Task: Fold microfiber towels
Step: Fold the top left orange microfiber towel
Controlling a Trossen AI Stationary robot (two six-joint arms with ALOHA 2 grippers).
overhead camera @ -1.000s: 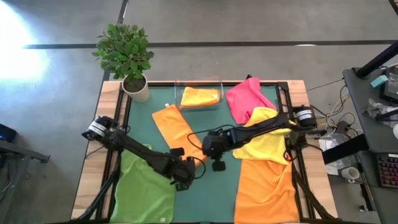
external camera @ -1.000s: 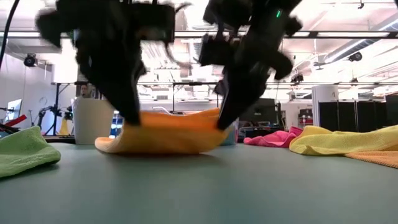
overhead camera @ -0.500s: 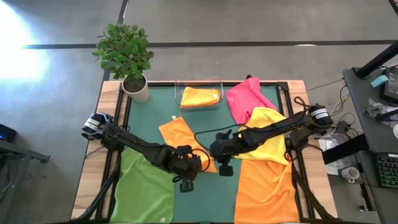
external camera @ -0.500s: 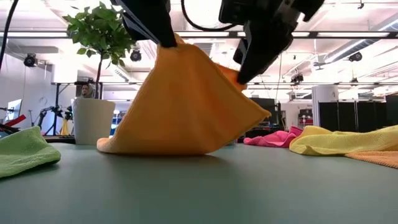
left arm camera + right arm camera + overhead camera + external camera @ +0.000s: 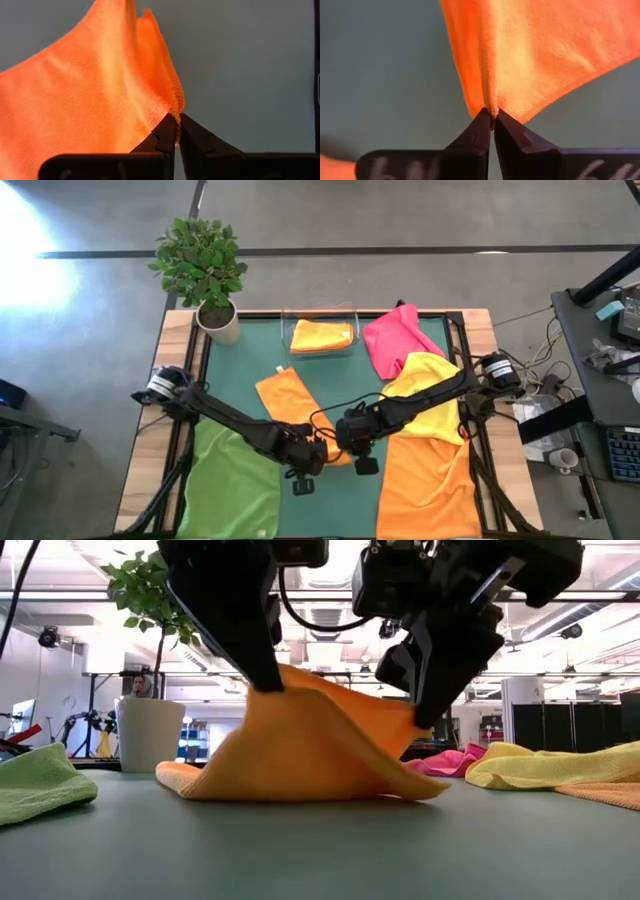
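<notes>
The left gripper (image 5: 176,131) and the right gripper (image 5: 491,120) each pinch a corner of the same orange towel (image 5: 310,745), fingers squeezed tight on it, lifting it like a tent between them while its far edge rests on the green table (image 5: 330,375).

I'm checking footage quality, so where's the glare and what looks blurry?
High view: bright glare on the floor at upper left. Low view: ceiling lights wash out the top, both arms show as dark silhouettes. Wrist views: the orange towel is sharp, the near fingers soft.
</notes>
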